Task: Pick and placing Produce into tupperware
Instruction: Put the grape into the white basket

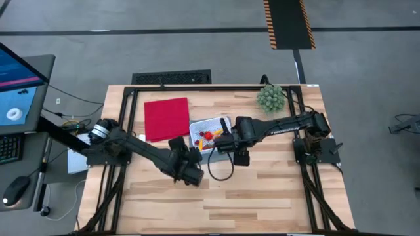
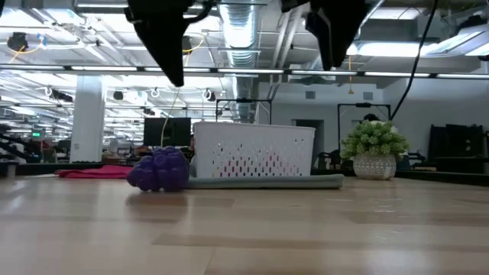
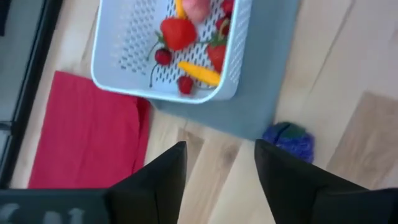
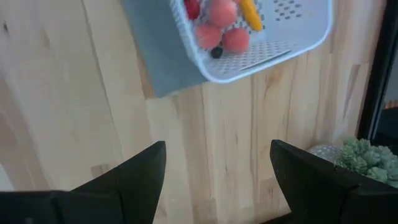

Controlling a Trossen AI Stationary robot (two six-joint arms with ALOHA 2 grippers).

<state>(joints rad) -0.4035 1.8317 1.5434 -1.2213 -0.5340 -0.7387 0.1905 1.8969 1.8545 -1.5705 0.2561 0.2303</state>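
inside white tupperware [image 3: 124, 43] – red, pink, yellow produce [image 3: 198, 73]; grape bunch [image 3: 289, 139] outside; both arms' fingers parted, empty.

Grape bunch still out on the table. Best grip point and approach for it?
Judging by its pose, take the purple grape bunch across its rounded middle, from straight above. It lies alone on bare wood just off the grey mat, beside the tupperware, so the fingers should clear both sides. The left gripper, open, looks nearest.

Grey floor [image 1: 197, 46] with hazard-striped strip [image 1: 288, 23]; open ceiling with ducts [image 2: 243, 23], fluorescent lights beyond.
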